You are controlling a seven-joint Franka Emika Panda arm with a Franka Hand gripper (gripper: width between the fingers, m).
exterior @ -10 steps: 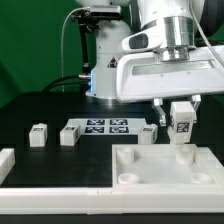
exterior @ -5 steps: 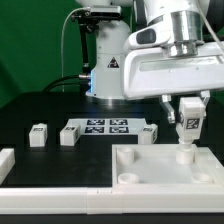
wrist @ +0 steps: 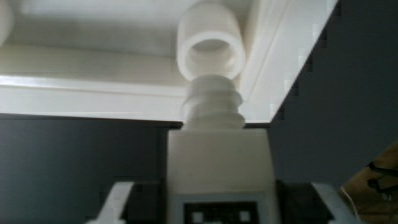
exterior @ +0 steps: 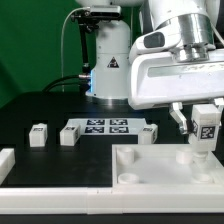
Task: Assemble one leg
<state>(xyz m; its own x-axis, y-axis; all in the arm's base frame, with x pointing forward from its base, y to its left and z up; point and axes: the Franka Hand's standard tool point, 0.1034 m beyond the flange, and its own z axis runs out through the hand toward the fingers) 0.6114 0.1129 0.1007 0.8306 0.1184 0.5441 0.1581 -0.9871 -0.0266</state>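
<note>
My gripper (exterior: pixel 206 123) is shut on a white leg (exterior: pixel 206 128) with a black-and-white tag, held upright over the near right corner of the large white panel (exterior: pixel 160 170). The leg's lower end sits close above or at the panel's corner hole. In the wrist view the leg (wrist: pixel 214 160) runs between my fingers (wrist: pixel 121 205) toward a round hole (wrist: pixel 212 45) in the panel's rim (wrist: pixel 71 85). Three more legs lie on the black table: two (exterior: pixel 38 135) (exterior: pixel 68 134) at the exterior view's left and one (exterior: pixel 150 131) behind the panel.
The marker board (exterior: pixel 105 126) lies on the table between the loose legs. A white rail (exterior: pixel 50 190) runs along the front, with a white block (exterior: pixel 5 160) at the exterior view's left. The robot base (exterior: pixel 108 60) stands behind.
My gripper has carried the leg toward the exterior view's right, from near the panel's far right corner to over its near right corner. The loose legs have not moved.
</note>
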